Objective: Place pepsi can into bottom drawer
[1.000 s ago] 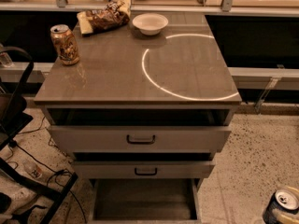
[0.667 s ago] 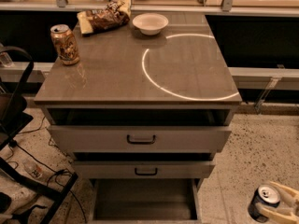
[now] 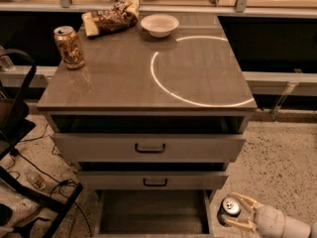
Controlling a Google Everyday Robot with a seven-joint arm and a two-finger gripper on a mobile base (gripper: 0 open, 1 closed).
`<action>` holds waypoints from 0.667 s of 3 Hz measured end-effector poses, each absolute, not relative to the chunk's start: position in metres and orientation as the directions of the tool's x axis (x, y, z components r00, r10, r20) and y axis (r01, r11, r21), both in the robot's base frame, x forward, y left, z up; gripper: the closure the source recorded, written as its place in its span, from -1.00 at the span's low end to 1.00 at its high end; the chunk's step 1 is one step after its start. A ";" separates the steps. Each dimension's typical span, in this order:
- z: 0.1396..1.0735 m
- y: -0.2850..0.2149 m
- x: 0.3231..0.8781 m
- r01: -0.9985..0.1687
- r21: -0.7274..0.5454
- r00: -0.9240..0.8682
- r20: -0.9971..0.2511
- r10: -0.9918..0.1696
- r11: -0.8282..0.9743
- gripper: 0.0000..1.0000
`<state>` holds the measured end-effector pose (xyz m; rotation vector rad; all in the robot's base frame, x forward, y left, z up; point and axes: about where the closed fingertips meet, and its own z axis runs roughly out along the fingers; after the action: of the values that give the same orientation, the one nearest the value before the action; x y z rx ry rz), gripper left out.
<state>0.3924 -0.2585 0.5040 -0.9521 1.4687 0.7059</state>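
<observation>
The cream two-finger gripper (image 3: 235,211), clamped around the dark-blue, silver-topped pepsi can (image 3: 230,206), has slid left; it's now beside the open grey bottom drawer (image 3: 153,216).

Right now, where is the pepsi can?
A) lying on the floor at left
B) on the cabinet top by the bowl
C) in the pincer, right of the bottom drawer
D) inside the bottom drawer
C: the pincer holds the pepsi can at lower right, beside the open bottom drawer, not in it.
</observation>
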 end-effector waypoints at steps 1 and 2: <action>0.460 -0.214 0.399 -0.895 -0.138 0.088 -0.987 -0.134 0.425 1.00; 0.460 -0.214 0.399 -0.895 -0.138 0.088 -0.987 -0.134 0.425 1.00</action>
<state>0.3986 -0.2137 0.4603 -1.0017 1.3819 0.7379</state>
